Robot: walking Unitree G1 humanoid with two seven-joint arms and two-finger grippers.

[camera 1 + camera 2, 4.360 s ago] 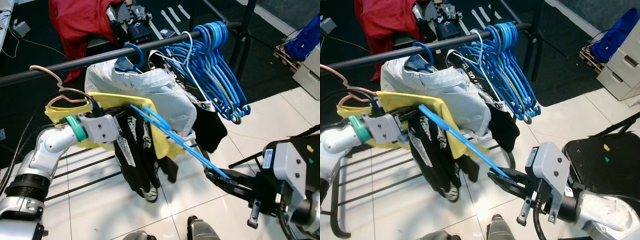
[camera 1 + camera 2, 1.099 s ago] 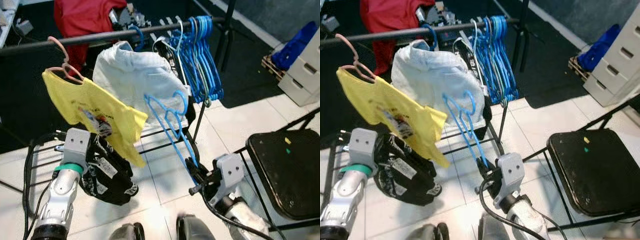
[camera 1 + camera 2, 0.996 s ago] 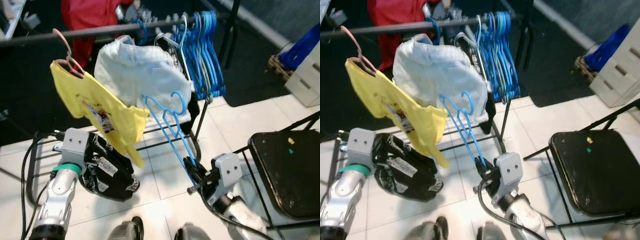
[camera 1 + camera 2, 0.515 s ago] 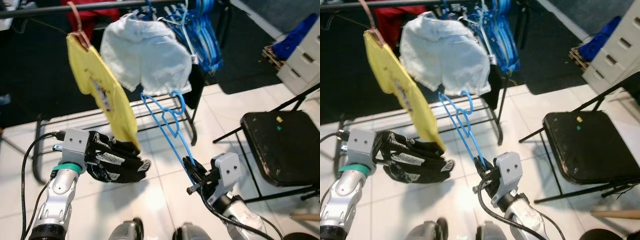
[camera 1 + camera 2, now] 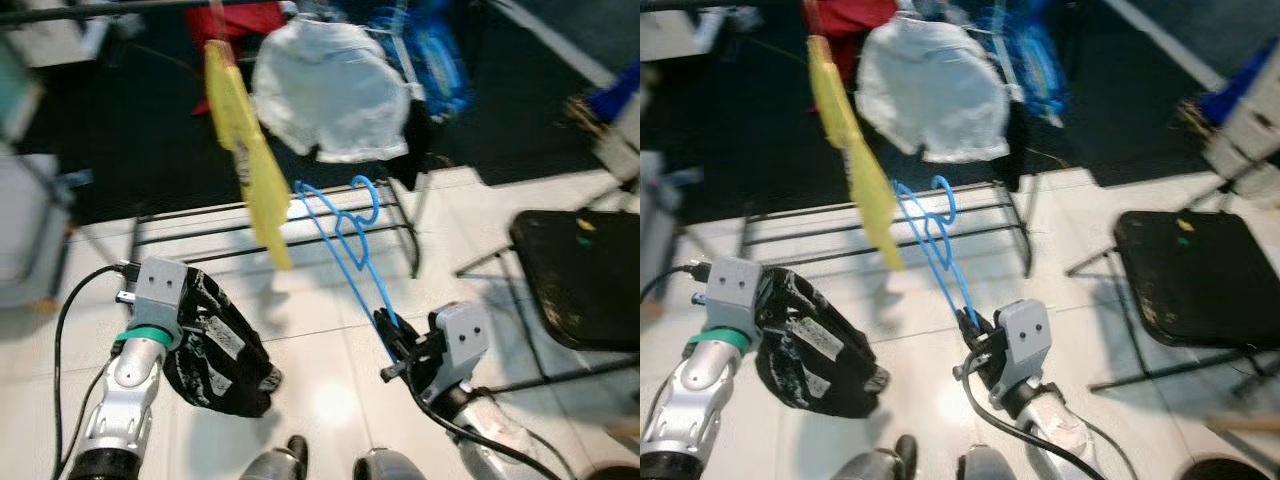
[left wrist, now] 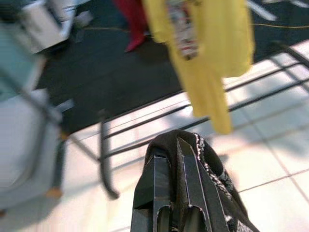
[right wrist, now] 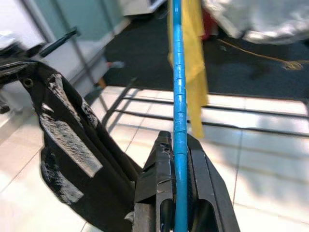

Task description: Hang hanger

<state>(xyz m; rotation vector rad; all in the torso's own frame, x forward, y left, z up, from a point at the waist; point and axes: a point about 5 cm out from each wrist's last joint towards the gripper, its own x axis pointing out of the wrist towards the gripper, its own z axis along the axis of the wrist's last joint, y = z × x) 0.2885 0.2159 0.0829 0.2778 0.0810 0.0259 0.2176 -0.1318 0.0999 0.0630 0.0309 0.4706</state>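
A blue plastic hanger slants up from my right gripper, which is shut on its lower bar; the hook end is in the air, short of the rack. In the right wrist view the blue bar runs between the black fingers. My left gripper is low on the left, shut on a black printed garment that droops towards the floor. In the left wrist view the black cloth wraps the fingers. The clothes rail crosses the top of the picture.
On the rail hang a yellow shirt, white shorts and several blue hangers. The rack's base bars lie on the white tile floor. A black folding chair stands at my right. The picture is blurred.
The whole picture has shifted and blurred, so the camera has moved; the rack sits a little further right. Both grippers keep their hold, and the black garment hangs lower.
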